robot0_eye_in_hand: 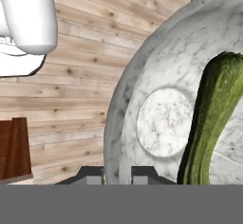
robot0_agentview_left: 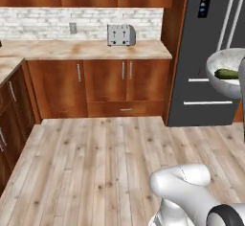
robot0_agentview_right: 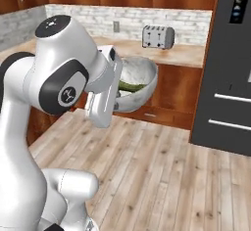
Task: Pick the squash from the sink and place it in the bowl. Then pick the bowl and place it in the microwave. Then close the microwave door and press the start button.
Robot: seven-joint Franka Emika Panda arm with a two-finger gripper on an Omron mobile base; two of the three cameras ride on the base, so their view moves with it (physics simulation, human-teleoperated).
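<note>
Wood-plank floor and brown cabinets all round, toaster (robot0_agentview_left: 121,34) at the back of the counter (robot0_agentview_left: 86,49); the arm's bent forward at chest height, gripper (robot0_eye_in_hand: 117,174) pinched on the near rim of the bowl (robot0_agentview_right: 142,80), holding it up in the air; squash (robot0_eye_in_hand: 213,118) lying inside.

Soft, even light is filling the rendered kitchen with no visible source, and the wooden floor (robot0_agentview_left: 95,163) is showing no cast shadows under the cabinets (robot0_agentview_left: 100,88). The white arm (robot0_agentview_right: 59,78) is carrying only gentle shading and faint highlights, while the dark refrigerator (robot0_agentview_left: 206,52) is giving off no strong glare. All pictures are looking coarse and slightly soft, with the bowl (robot0_eye_in_hand: 161,76) and squash (robot0_eye_in_hand: 213,118) in the hand view appearing large, smeared in texture and cropped at the edge.
</note>
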